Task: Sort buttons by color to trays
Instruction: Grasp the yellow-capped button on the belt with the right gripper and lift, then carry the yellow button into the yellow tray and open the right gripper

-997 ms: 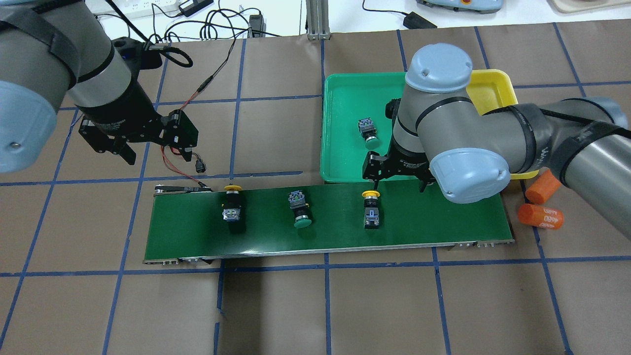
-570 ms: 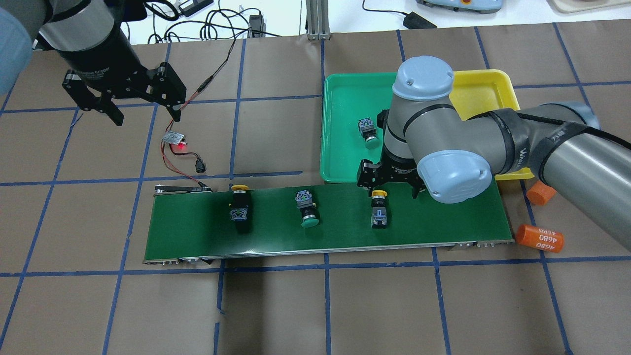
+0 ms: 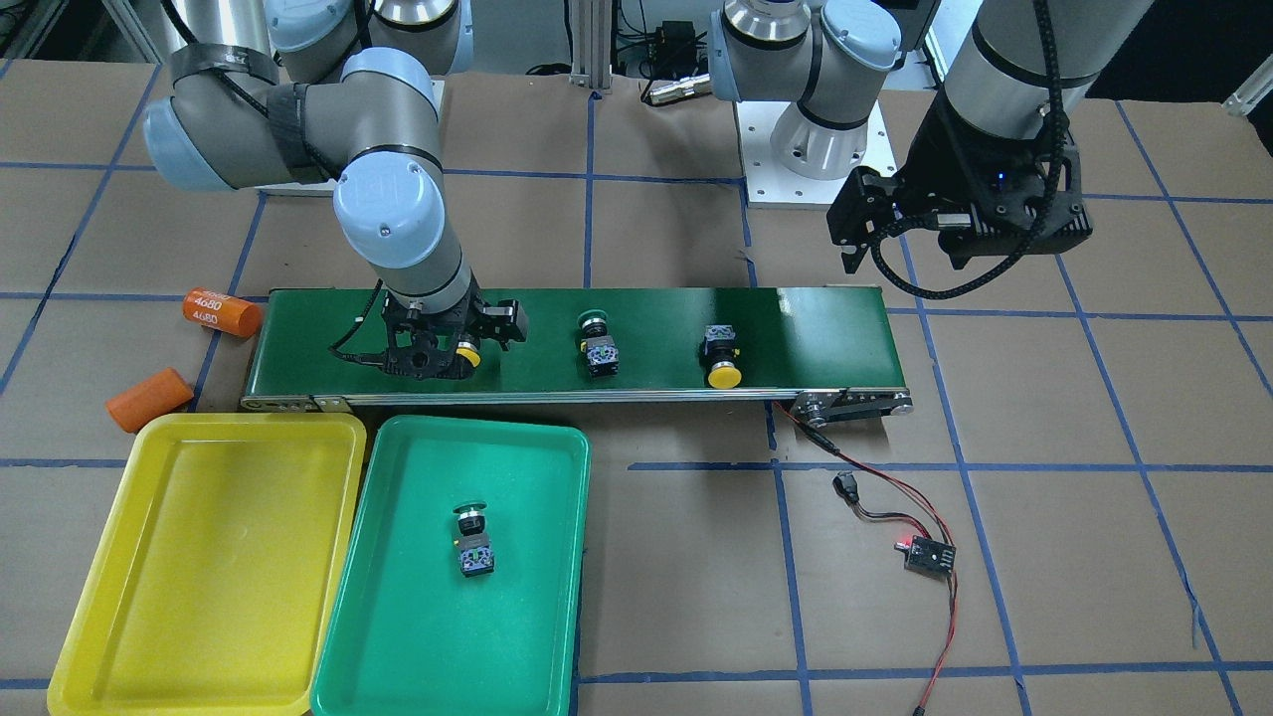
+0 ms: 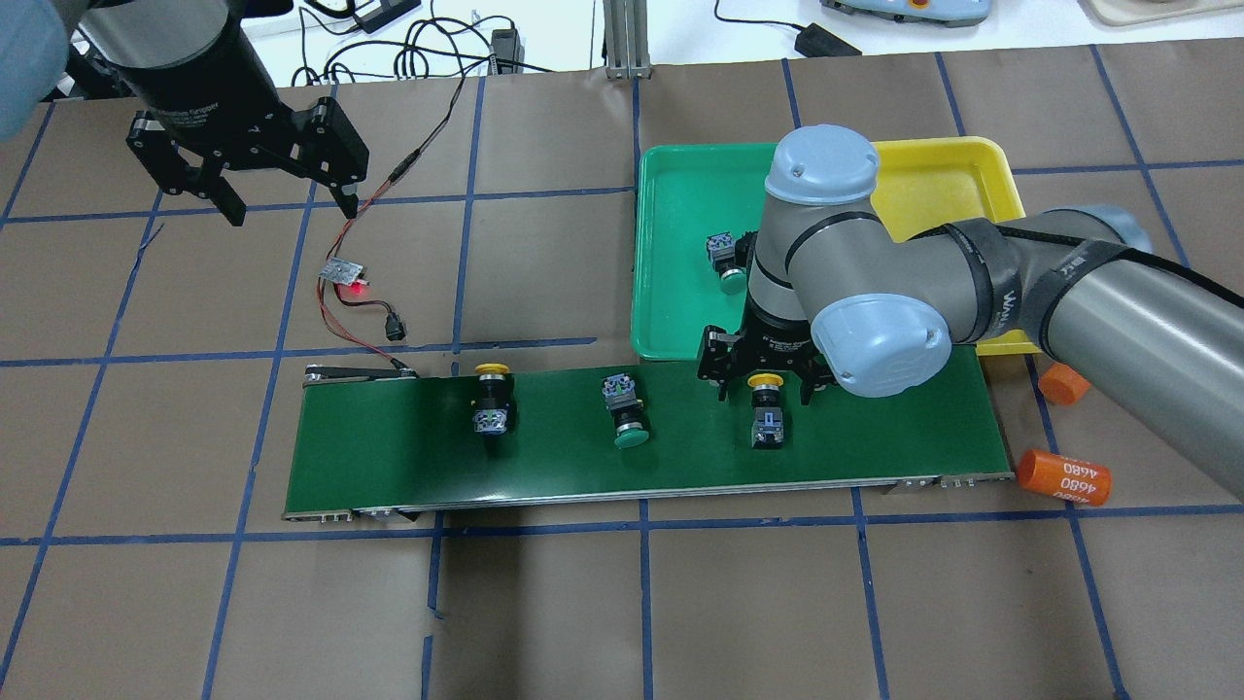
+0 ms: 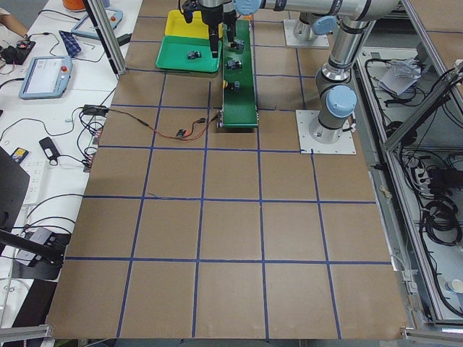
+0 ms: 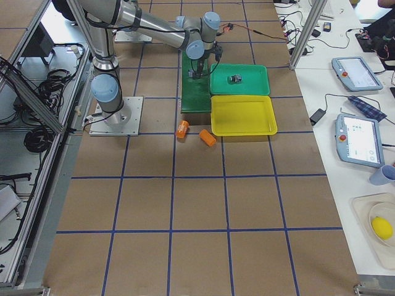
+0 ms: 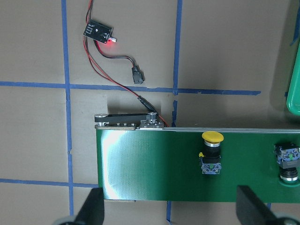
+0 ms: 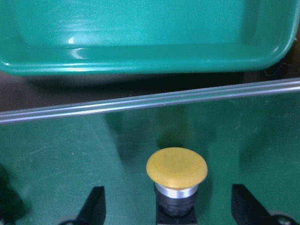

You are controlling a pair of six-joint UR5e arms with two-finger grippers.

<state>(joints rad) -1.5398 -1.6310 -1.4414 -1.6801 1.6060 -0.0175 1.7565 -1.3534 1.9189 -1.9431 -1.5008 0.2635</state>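
On the dark-green belt (image 4: 389,457) lie three buttons: a yellow-capped one (image 4: 491,399) at the left, a green-capped one (image 4: 627,416) in the middle, and a second yellow-capped one (image 4: 766,416) (image 8: 176,167) at the right. My right gripper (image 4: 764,392) (image 8: 171,211) hangs open low over that right one, a finger on each side and neither touching. Another green-capped button (image 4: 724,258) (image 3: 473,542) lies in the green tray (image 4: 671,156). The yellow tray (image 4: 962,156) (image 3: 199,557) holds nothing. My left gripper (image 4: 287,204) (image 7: 171,215) is open and empty, high over the table's far left.
Two orange cylinders (image 4: 1064,476) (image 4: 1061,384) lie off the belt's right end, next to the yellow tray. A small circuit board (image 4: 345,272) with a red light and red-black wires lies on the table beyond the belt's left end. My right arm hides part of both trays in the overhead view.
All three buttons on the belt have drifted right. My right gripper has come down and left over the right yellow-capped one. My left gripper has drawn back toward the table's far side.
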